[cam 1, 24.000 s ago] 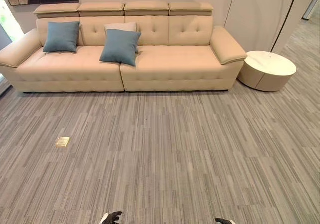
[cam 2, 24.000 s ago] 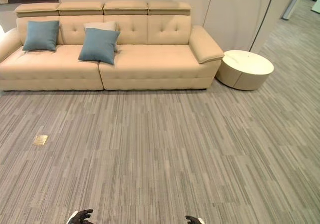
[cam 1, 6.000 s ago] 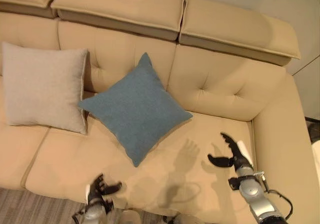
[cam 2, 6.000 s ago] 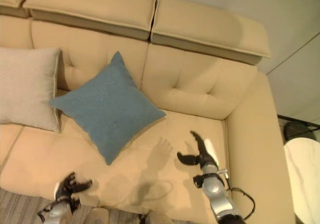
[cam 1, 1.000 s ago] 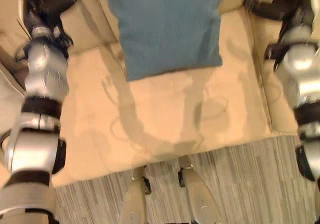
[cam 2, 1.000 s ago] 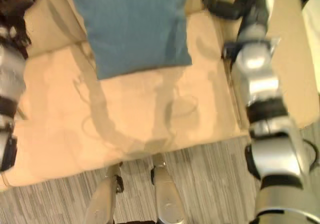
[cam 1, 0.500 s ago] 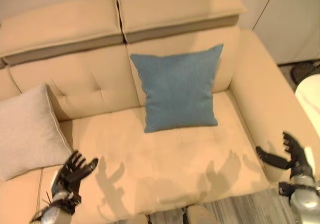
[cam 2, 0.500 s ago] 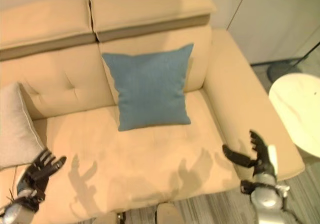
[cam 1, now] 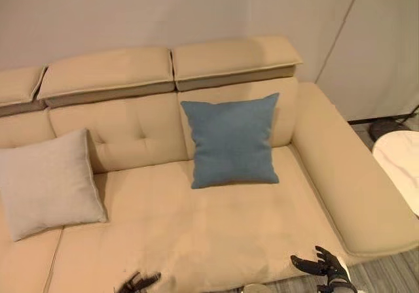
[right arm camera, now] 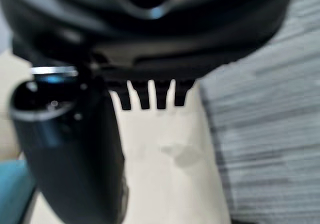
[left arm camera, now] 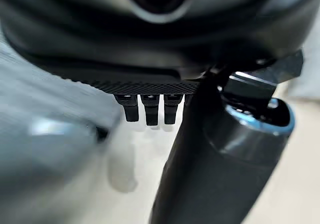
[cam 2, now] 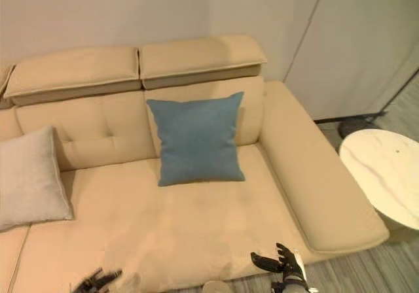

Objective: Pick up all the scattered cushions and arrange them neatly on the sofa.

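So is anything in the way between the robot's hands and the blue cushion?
No, nothing visible. Bare sofa seat lies between the blue cushion and both hands: left hand, right hand, both open and empty.

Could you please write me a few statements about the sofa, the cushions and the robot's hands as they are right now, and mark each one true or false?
1. The blue cushion stands upright against the backrest of the sofa. True.
2. The beige cushion lies on the floor. False: it leans on the sofa seat, to the left of the blue one.
3. The two cushions touch each other. False: a stretch of bare backrest separates them.
4. The right hand holds nothing and is open. True.
5. The left hand grips the blue cushion. False: it is low by the seat's front edge, away from both cushions.
6. A round white table stands beyond the sofa's right armrest. True.
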Controlling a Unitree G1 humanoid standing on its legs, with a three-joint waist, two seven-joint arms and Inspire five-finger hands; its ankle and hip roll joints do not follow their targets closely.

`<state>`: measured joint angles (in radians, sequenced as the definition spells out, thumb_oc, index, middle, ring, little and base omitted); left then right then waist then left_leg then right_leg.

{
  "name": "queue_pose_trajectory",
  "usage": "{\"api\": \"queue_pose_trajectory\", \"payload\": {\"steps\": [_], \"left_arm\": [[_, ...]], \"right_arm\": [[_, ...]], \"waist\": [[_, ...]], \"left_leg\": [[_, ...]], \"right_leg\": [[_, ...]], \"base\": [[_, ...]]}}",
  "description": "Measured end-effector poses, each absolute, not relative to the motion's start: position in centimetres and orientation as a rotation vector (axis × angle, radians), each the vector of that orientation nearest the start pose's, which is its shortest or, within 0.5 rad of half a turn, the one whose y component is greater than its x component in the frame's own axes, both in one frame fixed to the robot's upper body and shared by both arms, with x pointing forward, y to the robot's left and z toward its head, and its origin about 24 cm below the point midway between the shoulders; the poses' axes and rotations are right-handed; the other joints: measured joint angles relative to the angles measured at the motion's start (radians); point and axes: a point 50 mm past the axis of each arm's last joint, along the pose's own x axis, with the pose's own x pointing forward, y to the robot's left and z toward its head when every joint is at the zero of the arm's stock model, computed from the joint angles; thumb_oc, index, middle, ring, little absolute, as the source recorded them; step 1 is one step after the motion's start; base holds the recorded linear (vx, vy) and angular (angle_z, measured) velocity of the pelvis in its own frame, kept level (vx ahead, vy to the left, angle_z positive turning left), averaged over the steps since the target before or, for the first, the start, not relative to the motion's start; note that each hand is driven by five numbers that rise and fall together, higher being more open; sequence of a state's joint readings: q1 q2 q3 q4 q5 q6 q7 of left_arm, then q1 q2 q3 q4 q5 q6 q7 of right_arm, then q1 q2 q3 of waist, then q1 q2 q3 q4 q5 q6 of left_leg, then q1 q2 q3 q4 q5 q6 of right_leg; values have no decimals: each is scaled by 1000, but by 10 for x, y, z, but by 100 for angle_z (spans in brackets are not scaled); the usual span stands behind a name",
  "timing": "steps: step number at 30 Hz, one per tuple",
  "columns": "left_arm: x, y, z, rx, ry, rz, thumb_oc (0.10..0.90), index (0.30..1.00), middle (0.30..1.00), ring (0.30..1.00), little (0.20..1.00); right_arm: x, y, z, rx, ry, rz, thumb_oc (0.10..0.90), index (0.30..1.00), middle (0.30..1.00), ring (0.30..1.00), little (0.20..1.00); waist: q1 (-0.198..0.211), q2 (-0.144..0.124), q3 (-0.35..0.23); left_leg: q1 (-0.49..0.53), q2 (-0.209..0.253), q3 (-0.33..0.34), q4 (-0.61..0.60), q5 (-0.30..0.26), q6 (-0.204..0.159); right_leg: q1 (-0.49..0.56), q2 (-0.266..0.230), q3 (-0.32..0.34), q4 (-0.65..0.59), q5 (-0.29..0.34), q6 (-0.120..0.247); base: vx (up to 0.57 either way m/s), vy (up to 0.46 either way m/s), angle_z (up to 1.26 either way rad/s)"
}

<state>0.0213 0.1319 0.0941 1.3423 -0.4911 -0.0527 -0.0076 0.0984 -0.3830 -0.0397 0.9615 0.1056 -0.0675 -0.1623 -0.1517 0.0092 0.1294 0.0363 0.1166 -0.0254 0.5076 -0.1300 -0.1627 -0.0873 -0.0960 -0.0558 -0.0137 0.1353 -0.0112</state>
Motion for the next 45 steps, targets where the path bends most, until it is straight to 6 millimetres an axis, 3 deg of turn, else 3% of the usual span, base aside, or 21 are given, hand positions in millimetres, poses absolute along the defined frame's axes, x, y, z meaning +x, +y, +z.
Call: {"api": "queue_pose_trajectory", "payload": {"steps": [3,6,7,8,10,11,13,14,15,17,19,21,22,23,24,25,26,27,30,38,45], "left_arm": [[60,208,-174,-231,1276,420,800,900,900,900,900],[56,213,-174,-139,1306,408,800,900,900,900,900],[55,216,-173,-112,1309,405,800,900,900,900,900],[56,224,-172,-87,1308,436,800,900,900,900,900],[54,234,-170,-8,1317,439,800,900,900,900,900],[51,242,-168,58,1330,429,800,900,900,900,900],[45,250,-166,110,1333,435,800,900,900,900,900],[31,255,-166,139,1364,448,800,900,900,900,900],[28,257,-165,158,1368,450,800,900,900,900,900],[7,255,-167,161,1422,461,800,900,900,900,900],[-3,253,-168,155,1456,451,800,900,900,900,900],[-5,244,-170,116,1481,426,800,900,900,900,900],[1,240,-171,98,1469,414,800,900,900,900,900],[14,237,-172,90,1429,392,800,900,900,900,900],[32,233,-172,76,1373,376,800,900,900,900,900],[45,236,-170,80,1334,379,800,900,900,900,900],[55,239,-168,76,1295,384,800,900,900,900,900],[61,242,-166,71,1266,397,800,900,900,900,900],[80,240,-163,59,1196,390,800,900,900,900,900],[89,212,-167,41,1203,304,800,900,900,900,900],[83,209,-169,43,1217,304,800,900,900,900,900]], "right_arm": [[101,-305,-125,-290,982,-478,800,900,900,900,900],[75,-286,-144,-228,1105,-486,800,900,900,900,900],[70,-279,-148,-200,1130,-493,800,900,900,900,900],[56,-262,-158,-148,1210,-493,800,900,900,900,900],[41,-245,-165,-107,1273,-469,800,900,900,900,900],[27,-235,-169,-83,1319,-464,800,900,900,900,900],[4,-224,-173,-58,1397,-465,800,900,900,900,900],[-8,-217,-175,-40,1439,-467,800,900,900,900,900],[-16,-212,-175,-27,1462,-468,800,900,900,900,900],[-12,-211,-176,-22,1464,-467,800,900,900,900,900],[-5,-222,-174,-38,1441,-474,800,900,900,900,900],[15,-241,-170,-64,1396,-505,800,900,900,900,900],[27,-247,-168,-73,1362,-507,800,900,900,900,900],[43,-258,-164,-101,1310,-507,800,900,900,900,900],[55,-270,-158,-133,1277,-513,800,900,900,900,900],[58,-276,-156,-150,1271,-519,800,900,900,900,900],[65,-275,-156,-145,1267,-507,800,900,900,900,900],[53,-271,-159,-139,1310,-505,800,900,900,900,900],[62,-260,-161,-137,1291,-452,800,900,900,900,900],[65,-258,-160,-128,1260,-451,800,900,900,900,900],[57,-254,-163,-105,1285,-460,800,900,900,900,900]], "waist": [[-16,14,-25],[-38,-6,-49],[-34,-24,-48],[-25,-66,-51],[-23,-70,-48],[-32,-95,-46],[-17,-98,-56],[9,-124,-64],[26,-102,-63],[71,-72,-73],[90,-41,-77],[121,-62,-62],[125,-71,-56],[148,-79,-68],[159,-36,-64],[170,-26,-49],[169,-27,-50],[166,-16,-79],[157,-47,-85],[150,-14,-85],[154,26,-76]], "left_leg": [[39,-18,-37,-98,-79,-24],[95,-63,-10,-303,-155,66],[97,-85,-8,-315,-158,94],[85,-127,9,-322,-144,119],[61,-157,14,-305,-137,150],[47,-188,23,-272,-125,166],[44,-185,39,-261,-133,181],[36,-196,57,-237,-138,191],[37,-168,64,-241,-144,188],[25,-103,91,-252,-138,175],[53,-53,72,-311,-110,137],[51,-64,84,-259,-80,96],[-5,-68,83,-188,-67,108],[-46,-109,66,-270,-71,159],[-64,-93,71,-414,13,198],[-60,-75,67,-408,58,147],[-50,-62,72,-424,62,155],[-50,-43,70,-445,62,151],[-12,-34,72,-487,85,133],[19,-15,41,-529,104,121],[70,-19,42,-566,111,111]], "right_leg": [[-82,-9,19,88,10,51],[-149,-56,39,101,34,110],[-157,-69,45,91,56,114],[-165,-114,66,56,54,138],[-159,-146,60,33,21,177],[-154,-175,52,32,10,184],[-163,-185,50,57,14,202],[-156,-185,43,41,5,195],[-176,-177,38,78,13,196],[-260,-125,-30,335,-79,131],[-257,-74,-54,551,-177,138],[-161,-42,-45,399,-190,45],[-122,-39,-38,292,-158,42],[-88,-42,-20,138,-91,63],[-81,-10,-48,89,-79,78],[-70,0,-46,81,-45,65],[-57,7,-56,75,-62,91],[-56,17,-80,77,-86,123],[-68,31,-79,130,-105,89],[39,65,-106,-48,-22,40],[84,64,-104,-86,-12,48]], "base": [[-377,207,-8],[-436,297,5],[-400,256,-2],[-282,158,-14],[-481,168,-8],[-506,159,12],[-412,103,5],[-515,128,-9],[-387,91,-20],[-442,84,-24],[-290,-39,-4],[-183,-82,-44],[-173,-107,-86],[-165,-127,-67],[-167,-128,-58],[-48,-53,-27],[-82,-126,-1],[-82,-125,7],[-107,-159,8],[-44,-72,7],[13,-8,1]]}}
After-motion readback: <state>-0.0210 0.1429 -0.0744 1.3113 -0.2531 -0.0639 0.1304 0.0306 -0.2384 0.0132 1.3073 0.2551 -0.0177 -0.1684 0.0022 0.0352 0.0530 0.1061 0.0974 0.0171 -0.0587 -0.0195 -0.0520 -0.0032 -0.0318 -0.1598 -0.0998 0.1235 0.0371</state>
